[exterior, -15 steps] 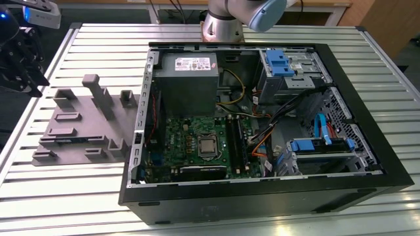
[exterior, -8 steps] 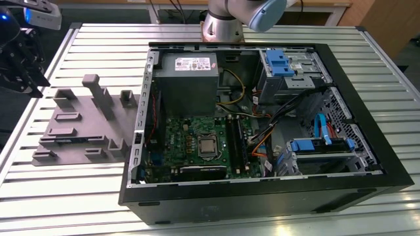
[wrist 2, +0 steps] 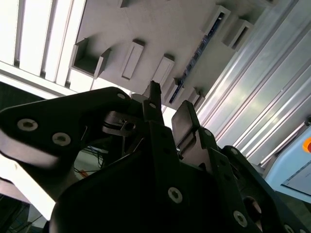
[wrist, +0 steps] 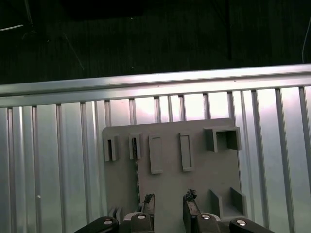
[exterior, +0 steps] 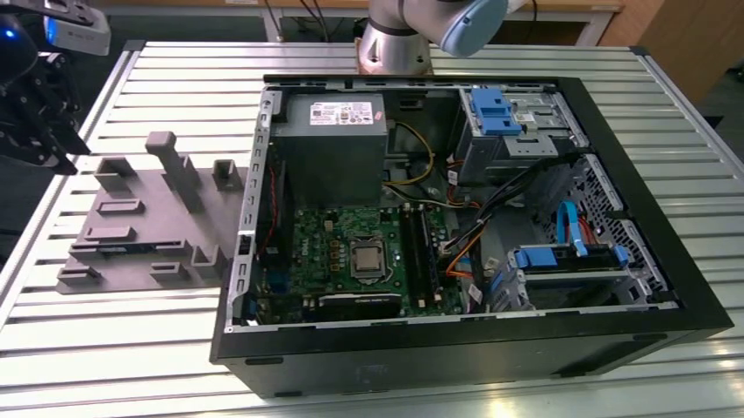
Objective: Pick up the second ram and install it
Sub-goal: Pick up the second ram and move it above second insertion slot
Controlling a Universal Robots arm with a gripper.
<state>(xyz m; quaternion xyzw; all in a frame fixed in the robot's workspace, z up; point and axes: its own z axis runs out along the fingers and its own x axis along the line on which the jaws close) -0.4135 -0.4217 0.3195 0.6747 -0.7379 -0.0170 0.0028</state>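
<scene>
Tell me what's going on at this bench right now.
A robot arm's tool hangs open and empty, aimed at the grey fixture plate. The plate lies beside the open computer case on the slatted metal table. The second ram, a thin dark stick, sits on edge in the plate's holders and has not yet been picked up.

Bright — glare on the table slats point(wrist: 194, 104).
</scene>
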